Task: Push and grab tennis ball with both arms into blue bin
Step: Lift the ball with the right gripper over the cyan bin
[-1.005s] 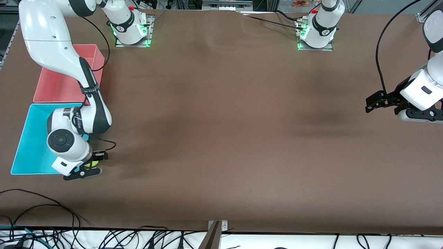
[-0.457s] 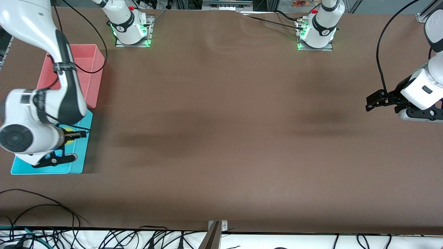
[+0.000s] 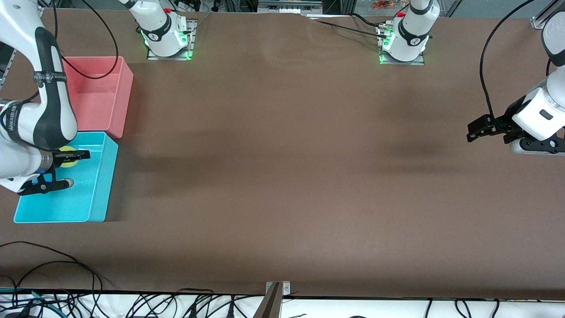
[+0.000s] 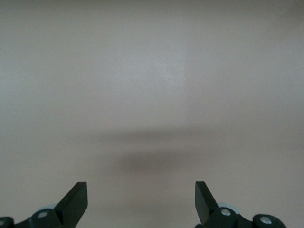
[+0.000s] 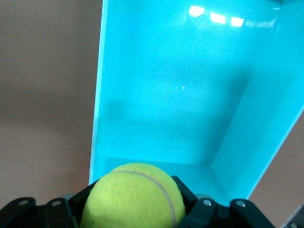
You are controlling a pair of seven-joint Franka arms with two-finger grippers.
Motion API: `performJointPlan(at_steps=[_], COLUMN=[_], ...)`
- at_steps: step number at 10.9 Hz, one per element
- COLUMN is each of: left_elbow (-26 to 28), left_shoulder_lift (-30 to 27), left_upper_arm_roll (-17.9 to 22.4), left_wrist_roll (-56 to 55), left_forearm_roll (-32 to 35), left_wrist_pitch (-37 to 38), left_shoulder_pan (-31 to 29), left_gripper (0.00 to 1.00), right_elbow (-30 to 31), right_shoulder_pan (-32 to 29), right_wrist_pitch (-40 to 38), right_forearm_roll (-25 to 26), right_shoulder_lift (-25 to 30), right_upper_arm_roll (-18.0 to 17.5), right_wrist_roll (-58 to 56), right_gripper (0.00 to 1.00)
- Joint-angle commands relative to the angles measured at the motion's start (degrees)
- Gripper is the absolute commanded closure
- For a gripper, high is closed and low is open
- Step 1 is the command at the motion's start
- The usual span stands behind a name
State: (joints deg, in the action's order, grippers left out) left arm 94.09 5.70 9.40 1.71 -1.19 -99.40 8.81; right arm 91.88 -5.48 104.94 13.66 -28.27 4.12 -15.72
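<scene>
While left gripper (image 3: 471,132) waits open — right gripper (image 3: 66,168) clamps tennis ball (image 5: 133,197) over blue bin (image 3: 99,185).

Right tool (image 3: 66,165) with tennis ball (image 3: 67,157) over blue bin (image 3: 99,185); second bin (image 3: 121,95) beside, farther from camera.

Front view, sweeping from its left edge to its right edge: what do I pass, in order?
Blue bin with the right hand holding the tennis ball over it → pink bin → bare brown table → open left hand, waiting.

Even overhead light, soft table (image 3: 282,176) shadows, glare inside blue bin (image 5: 209,19).
</scene>
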Motion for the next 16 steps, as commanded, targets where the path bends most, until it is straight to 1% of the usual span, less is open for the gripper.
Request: performJointPlan(at_steps=[1,2,3,6,7,9,10,11,14,16], left_elbow=[-0.57,-0.57,-0.48,-0.57,-0.48,-0.57,-0.57,-0.57,-0.57,-0.57], left_shoulder_lift=[-0.43,-0.34,-0.17,-0.17,-0.25,-0.34,-0.34,-0.25,-0.25,-0.25], left_upper_arm_roll=[-0.43,-0.52,-0.52,-0.43,-0.43,-0.26,-0.08,-0.25,-0.17,-0.17], left_wrist_roll=[-2.41,-2.50,-2.41,-2.33,-2.32,-2.24,-2.15,-2.41,-2.41,-2.15], left_forearm_roll=[-0.74,-0.74,-0.74,-0.74,-0.74,-0.74,-0.74,-0.74,-0.74,-0.74], left_wrist_pitch=[1.23,1.23,1.23,1.23,1.23,1.23,1.23,1.14,1.14,1.14], left_shoulder_pan=[-0.19,-0.11,-0.10,-0.10,-0.19,-0.28,-0.28,-0.19,-0.28,-0.28], left_gripper=[0.00,0.00,0.00,0.00,0.00,0.00,0.00,0.00,0.00,0.00], right_elbow=[21.63,23.76,24.74,24.75,24.66,24.22,24.05,23.87,22.64,21.77], right_shoulder_pan=[-2.77,-4.00,-4.88,-7.16,-8.04,-8.23,-8.23,-8.14,-7.88,-7.88], right_wrist_pitch=[19.19,22.47,23.55,28.73,28.92,29.01,29.10,29.01,28.40,27.96], right_forearm_roll=[-0.91,-1.00,-1.00,-1.70,-3.96,-6.87,-8.45,-9.69,-9.70,-9.70], right_shoulder_lift=[8.93,9.02,8.24,2.71,2.26,1.46,1.46,1.37,1.37,2.33], right_upper_arm_roll=[1.67,1.68,1.77,1.68,1.60,1.51,1.51,1.42,1.33,1.33], right_wrist_roll=[-3.60,-4.74,-4.76,-4.76,-4.93,-4.93,-4.93,-4.93,-5.02,-5.02], right_gripper=[0.50,0.50,0.50,0.50,0.49,0.44,0.21,0.00,0.00,0.00])
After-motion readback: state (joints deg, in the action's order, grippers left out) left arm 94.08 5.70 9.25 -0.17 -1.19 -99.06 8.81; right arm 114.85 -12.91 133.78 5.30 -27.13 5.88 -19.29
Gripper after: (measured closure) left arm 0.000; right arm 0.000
